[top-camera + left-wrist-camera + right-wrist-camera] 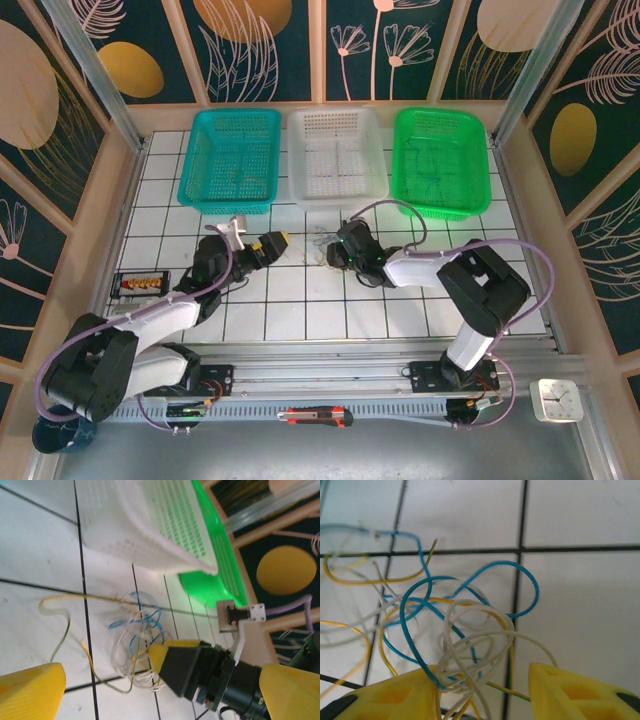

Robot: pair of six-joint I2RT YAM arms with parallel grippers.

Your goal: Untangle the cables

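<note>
- Cables (318,247) lie as one knot of blue, whitish and yellow-olive loops on the tiled tabletop (330,310), at the centre of the top view, just below the white basket (335,150).
- Right jaws stand partly apart at the bottom of the right wrist view. They straddle several whitish loops and pinch nothing yet. Shutting there would likely catch several strands at once, and a pull could then tighten the knot.
- The blue cord (506,563) threads through those same coils and runs down to the lower-left finger, so it could get trapped too.
- Left jaws are wide open and hold nothing, just left of the knot. With no strand anchored, the bundle would probably slide whole rather than separate.
</note>
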